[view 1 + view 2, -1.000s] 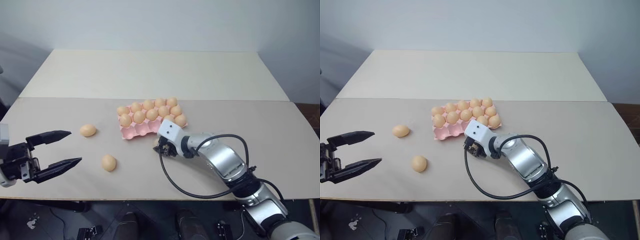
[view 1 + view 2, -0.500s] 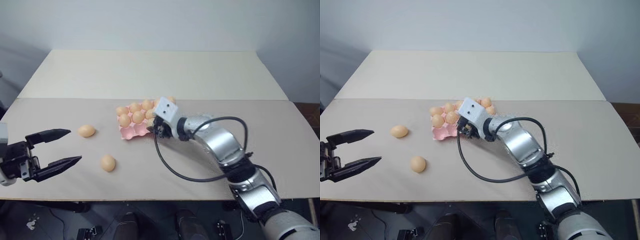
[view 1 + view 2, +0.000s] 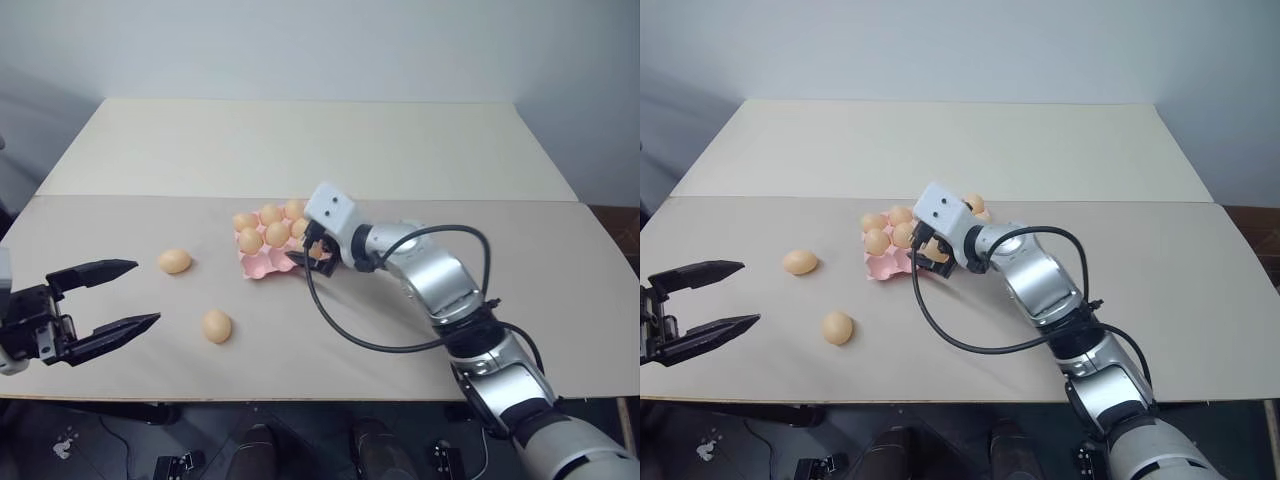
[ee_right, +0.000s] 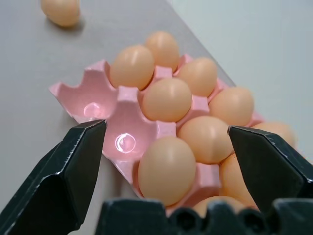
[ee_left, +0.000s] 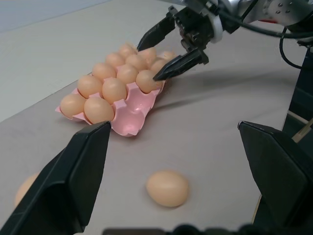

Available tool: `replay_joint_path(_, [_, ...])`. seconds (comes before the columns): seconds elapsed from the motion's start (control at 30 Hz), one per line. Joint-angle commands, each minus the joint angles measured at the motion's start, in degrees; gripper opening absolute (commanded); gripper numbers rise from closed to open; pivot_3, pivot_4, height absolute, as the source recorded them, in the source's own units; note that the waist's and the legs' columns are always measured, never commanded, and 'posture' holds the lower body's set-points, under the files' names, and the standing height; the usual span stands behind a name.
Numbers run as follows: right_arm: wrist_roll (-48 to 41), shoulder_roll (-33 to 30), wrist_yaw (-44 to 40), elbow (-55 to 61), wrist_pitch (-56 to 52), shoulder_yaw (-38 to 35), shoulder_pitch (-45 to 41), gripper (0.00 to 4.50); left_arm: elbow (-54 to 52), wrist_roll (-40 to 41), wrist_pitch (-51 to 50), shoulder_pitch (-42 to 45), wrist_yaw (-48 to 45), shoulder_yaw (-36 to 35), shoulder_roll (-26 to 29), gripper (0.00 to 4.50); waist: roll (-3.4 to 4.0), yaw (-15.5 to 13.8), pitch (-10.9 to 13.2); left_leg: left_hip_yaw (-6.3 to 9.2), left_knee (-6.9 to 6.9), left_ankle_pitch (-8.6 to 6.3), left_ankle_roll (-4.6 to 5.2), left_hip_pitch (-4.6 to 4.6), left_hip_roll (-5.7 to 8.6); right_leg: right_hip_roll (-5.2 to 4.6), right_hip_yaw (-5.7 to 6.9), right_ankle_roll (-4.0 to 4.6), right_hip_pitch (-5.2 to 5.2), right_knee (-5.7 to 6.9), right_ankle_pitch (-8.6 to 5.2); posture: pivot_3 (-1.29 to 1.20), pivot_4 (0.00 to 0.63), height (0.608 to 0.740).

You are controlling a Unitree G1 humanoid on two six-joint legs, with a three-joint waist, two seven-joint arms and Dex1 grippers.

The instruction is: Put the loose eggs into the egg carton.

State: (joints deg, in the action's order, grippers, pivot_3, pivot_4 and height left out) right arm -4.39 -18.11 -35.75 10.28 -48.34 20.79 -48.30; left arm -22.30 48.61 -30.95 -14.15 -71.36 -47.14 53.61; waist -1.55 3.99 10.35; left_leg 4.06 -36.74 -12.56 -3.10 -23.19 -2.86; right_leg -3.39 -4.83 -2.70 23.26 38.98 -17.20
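Your right gripper (image 5: 172, 45) has lifted from the table onto the egg carton's (image 5: 128, 108) near row since a second ago, and its fingers now stand apart over a seated egg (image 4: 166, 169) (tip up). Two loose eggs (image 3: 217, 325) lie left of the carton; left gripper (image 3: 125, 297) hangs open, unmoved.

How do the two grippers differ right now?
The right gripper hangs over the egg carton, just above an egg seated in the near row; the left gripper hovers above bare table, apart from the two loose eggs. The right arm reaches far forward; the left stays back near the table edge. Both are open and empty.
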Motion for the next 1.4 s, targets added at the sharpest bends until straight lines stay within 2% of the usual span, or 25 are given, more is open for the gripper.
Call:
replay_joint_path(0.03, [-4.8,-3.3,-3.6,8.5,-2.4,-5.6,1.5,4.48,-1.2,0.6,0.6,-0.4,-0.3,-2.1,0.3,4.5,0.0,-0.1,0.0,0.0,0.0,0.0,0.0,0.0,0.0,0.0,0.0,0.0,-0.01,0.0,0.0,0.0,0.15,0.74])
replay_joint_path(0.13, [-10.2,-9.9,-9.3,13.6,-3.2,-11.1,4.4,4.48,-1.1,0.6,0.5,-1.2,-0.9,-2.5,0.4,4.5,0.0,-0.4,0.0,0.01,0.0,0.0,0.0,-0.04,0.01,-0.04,0.02,0.0,-0.03,-0.06,0.0,0.0,0.15,0.74])
replay_joint_path(0.23, [-14.3,-18.5,-16.9,16.2,1.1,-15.9,9.9,4.48,-0.8,0.0,0.7,-2.4,-1.9,-2.8,0.4,4.5,0.0,-0.6,0.0,0.0,0.0,0.0,0.0,-0.02,0.02,-0.04,0.03,0.0,-0.07,-0.1,0.0,0.0,0.15,0.74])
replay_joint_path(0.43, [-17.0,-30.8,-31.3,12.4,18.9,-24.4,23.8,4.48,0.2,-1.2,0.7,-4.8,-3.4,-3.5,0.8,4.5,-0.01,-0.3,0.0,-0.03,0.0,-0.02,0.02,0.04,0.01,-0.02,0.02,-0.01,-0.14,-0.14,-0.01,0.0,0.15,0.74])
replay_joint_path(0.57, [-17.6,-33.9,-35.6,10.4,26.5,-27.1,30.9,4.48,-0.3,-1.9,1.0,-6.6,-3.7,-4.1,0.1,4.5,-0.01,0.0,0.0,-0.03,0.0,-0.02,0.03,0.06,0.0,0.0,0.01,0.0,-0.14,-0.12,-0.02,0.0,0.15,0.74])
replay_joint_path(0.77, [-17.8,-33.5,-32.7,11.1,27.7,-27.4,33.1,4.48,-1.6,-7.4,5.1,-8.9,-2.6,-0.6,-1.5,4.5,-0.02,-0.1,0.0,-0.05,0.0,-0.02,0.03,0.07,0.01,0.0,-0.02,0.0,-0.15,-0.11,-0.02,0.0,0.15,0.74])
replay_joint_path(0.83, [-18.3,-33.8,-32.4,11.4,27.4,-27.5,32.9,4.48,-3.4,-9.2,1.9,-9.0,1.7,2.2,-0.6,4.5,-0.02,-0.3,0.0,-0.04,-0.01,-0.02,0.03,0.07,0.01,0.0,-0.01,0.01,-0.17,-0.12,-0.02,0.0,0.15,0.74])
replay_joint_path(0.97, [-18.7,-34.3,-31.3,12.0,26.9,-27.7,32.9,4.48,-8.6,-5.0,-7.2,-6.7,10.0,7.0,-0.7,4.5,-0.03,-0.9,0.0,-0.04,-0.04,-0.02,0.03,0.04,0.03,-0.03,-0.02,0.0,-0.19,-0.14,-0.02,0.0,0.15,0.74])
replay_joint_path(1.07, [-19.0,-34.4,-30.6,12.9,26.4,-27.8,33.3,4.48,-13.0,-3.5,-13.7,-3.7,19.5,11.9,-2.2,4.5,-0.03,-1.3,0.0,-0.04,-0.05,-0.02,0.03,0.04,0.03,-0.03,-0.01,-0.01,-0.2,-0.14,-0.02,0.0,0.15,0.74])
replay_joint_path(1.23, [-19.9,-34.6,-29.2,14.7,25.7,-28.5,34.2,4.48,-17.5,-4.0,-23.5,3.2,37.8,18.5,-7.5,4.5,-0.05,-1.4,0.0,-0.03,-0.06,-0.02,0.03,0.06,0.03,-0.03,-0.03,-0.01,-0.21,-0.12,-0.01,0.0,0.15,0.74])
replay_joint_path(1.33, [-20.4,-34.7,-28.5,15.5,25.4,-28.8,34.6,4.48,-19.3,-4.5,-28.3,6.9,45.5,22.2,-10.0,4.5,-0.06,-1.5,0.0,-0.01,-0.1,-0.02,0.03,0.06,0.04,-0.03,-0.03,-0.01,-0.22,-0.09,-0.01,0.0,0.15,0.74])
replay_joint_path(1.4, [-20.8,-34.7,-27.9,16.0,25.1,-29.1,34.7,4.48,-19.7,-5.0,-31.2,10.1,51.5,25.2,-13.5,4.5,-0.06,-1.6,0.0,-0.01,-0.11,-0.02,0.03,0.05,0.06,-0.04,-0.03,-0.01,-0.23,-0.1,-0.01,0.0,0.15,0.74])
